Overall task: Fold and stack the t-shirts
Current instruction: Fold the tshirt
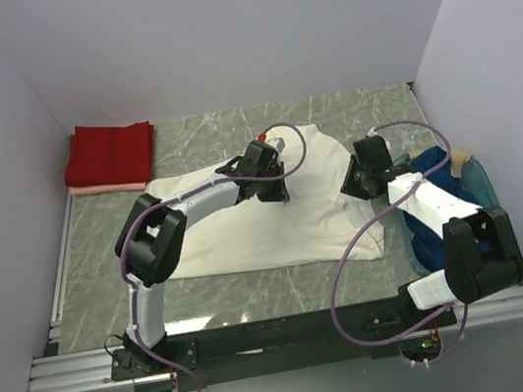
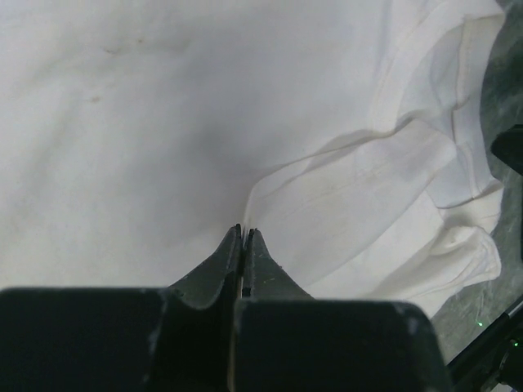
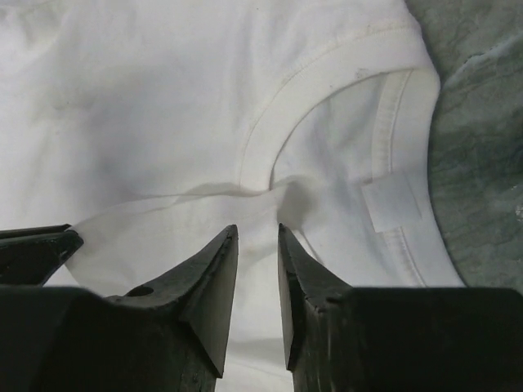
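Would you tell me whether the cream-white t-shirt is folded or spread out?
Mostly spread: the cream-white t-shirt lies flat across the table, with only one sleeve turned in beside the collar.

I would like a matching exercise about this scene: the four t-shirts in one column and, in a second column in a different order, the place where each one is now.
Things
1. white t-shirt
2. red t-shirt
3. pink t-shirt
4. blue t-shirt

Places
A. inside the teal basket on the right
B. folded, lying on top of another shirt, far left
C. spread out in the middle of the table
D. folded, directly under another shirt

Pairs: 1-C; 2-B; 3-D; 4-A
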Tool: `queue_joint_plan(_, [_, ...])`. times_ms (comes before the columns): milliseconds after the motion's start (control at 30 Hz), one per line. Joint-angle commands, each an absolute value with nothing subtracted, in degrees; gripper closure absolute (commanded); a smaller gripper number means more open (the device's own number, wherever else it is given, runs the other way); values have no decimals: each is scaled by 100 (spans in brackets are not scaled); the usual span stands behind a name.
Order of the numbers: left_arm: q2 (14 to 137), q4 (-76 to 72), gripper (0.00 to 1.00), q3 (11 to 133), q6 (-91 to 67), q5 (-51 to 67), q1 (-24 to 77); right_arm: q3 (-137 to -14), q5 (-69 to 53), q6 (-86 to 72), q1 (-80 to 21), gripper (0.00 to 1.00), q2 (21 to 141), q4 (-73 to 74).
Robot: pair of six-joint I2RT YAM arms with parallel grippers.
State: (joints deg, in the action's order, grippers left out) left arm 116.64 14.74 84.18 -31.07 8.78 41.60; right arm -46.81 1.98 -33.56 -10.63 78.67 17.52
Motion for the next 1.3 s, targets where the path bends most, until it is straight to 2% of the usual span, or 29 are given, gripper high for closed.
queue_joint_plan(0, [11408, 1073, 99, 8367, -3129, 1116, 4201, -4606, 237, -3305, -1107, 66, 7936, 1565])
queue_joint_plan(100, [11382, 993, 99, 8253, -3190, 1160, 4201, -4640, 202, -3331, -1099, 65, 8050, 1486])
queue_joint_plan(233, [11268, 835, 99, 8042, -3234, 1230, 4201, -4842, 220, -3340, -1090, 56, 8296, 1468])
queue_joint_plan(400, [11189, 721, 99, 7884, -3287, 1336, 4201, -4931, 18, -3454, -1037, 53, 8639, 1345])
queue_joint_plan(567, [11083, 589, 99, 7761, -3322, 1389, 4201, -4904, -439, -3559, -967, 54, 8806, 1117])
queue_joint_plan(667, [11004, 536, 99, 7699, -3331, 1406, 4201, -4878, -632, -3621, -949, 62, 8851, 1011])
queue_joint_plan(700, [10987, 519, 99, 7673, -3331, 1415, 4192, -4869, -685, -3638, -941, 72, 8851, 985])
queue_joint_plan(800, [10925, 501, 99, 7612, -3331, 1415, 4201, -4878, -747, -3656, -914, 88, 8842, 958])
queue_joint_plan(900, [10828, 466, 99, 7533, -3331, 1380, 4201, -4896, -651, -3621, -905, 95, 8781, 967])
queue_joint_plan(1267, [10450, 185, 99, 7032, -3436, 1020, 4201, -4386, -369, -3551, -905, 96, 7998, 335])
